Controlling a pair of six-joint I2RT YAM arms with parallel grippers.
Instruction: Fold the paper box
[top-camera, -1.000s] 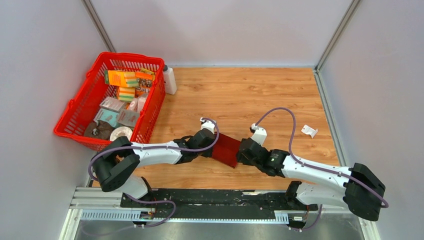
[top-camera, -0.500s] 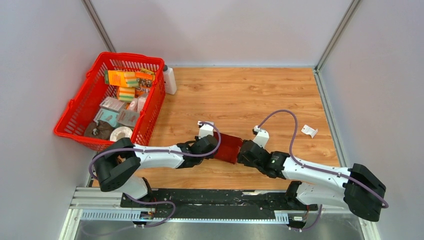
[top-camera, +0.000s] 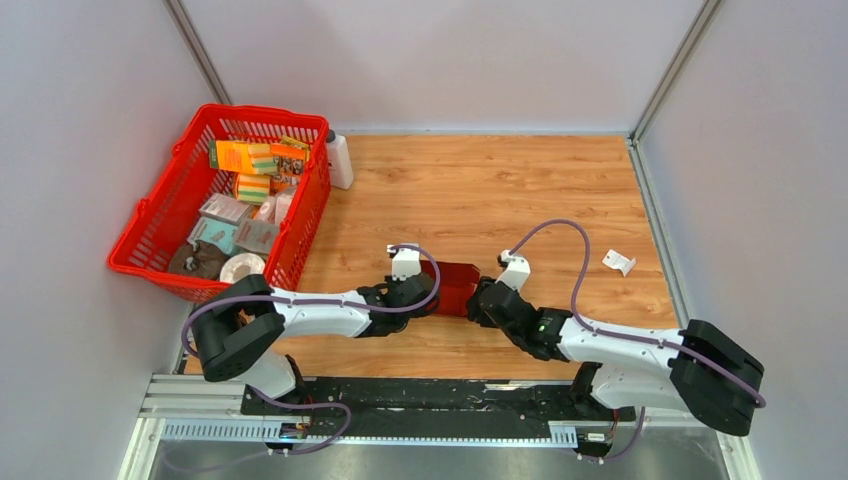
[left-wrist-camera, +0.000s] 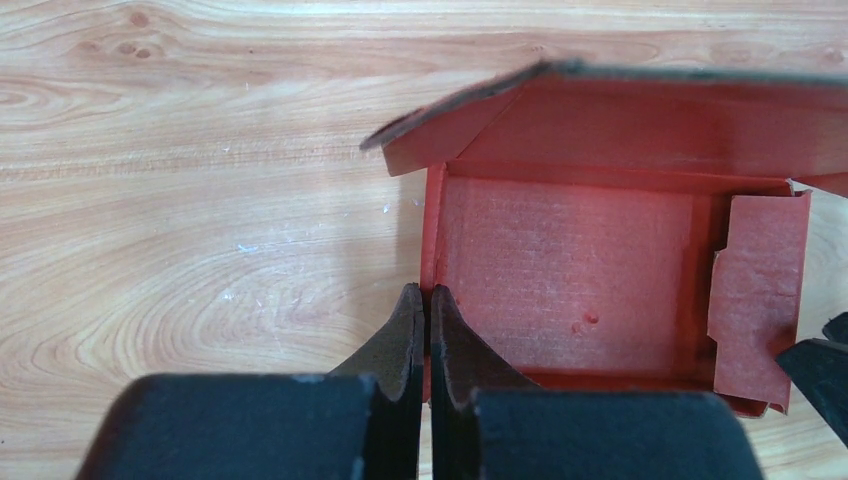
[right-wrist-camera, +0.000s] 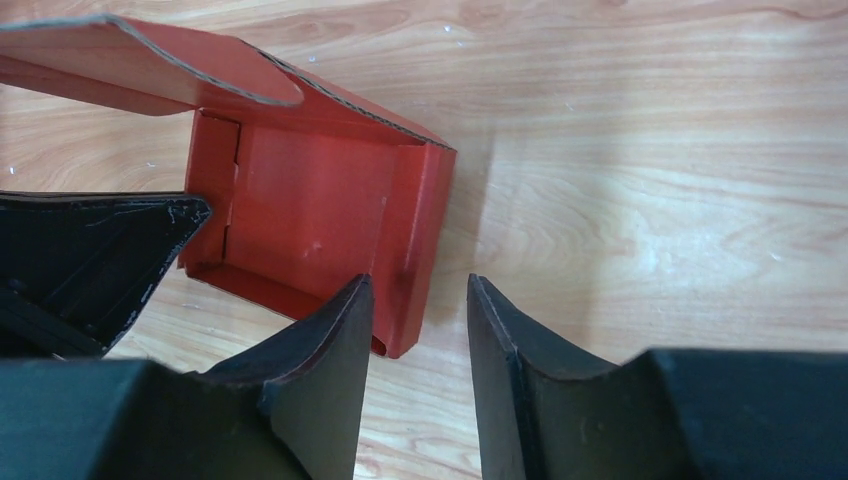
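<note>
The box (top-camera: 455, 285) sat open-topped on the worktop (top-camera: 480, 190), near its front edge and about midway across, between the two arms. The left tool (left-wrist-camera: 426, 290) was clenched on the box's left wall, its fingers (left-wrist-camera: 405, 340) pressed together with the thin card edge pinched between them. The right tool (right-wrist-camera: 418, 285) was released. Its fingers (right-wrist-camera: 330, 350) straddled the right wall, one inside the box and one outside, with bare wood showing between the outer finger and the card. The lid flap (left-wrist-camera: 650, 110) stood raised along the far side, and a smaller flap (left-wrist-camera: 760, 290) lay folded in against the right end. A red basket (top-camera: 262, 112) of packages stood well apart at the far left, with a white bottle (top-camera: 339, 160) just beside its far right corner.
</note>
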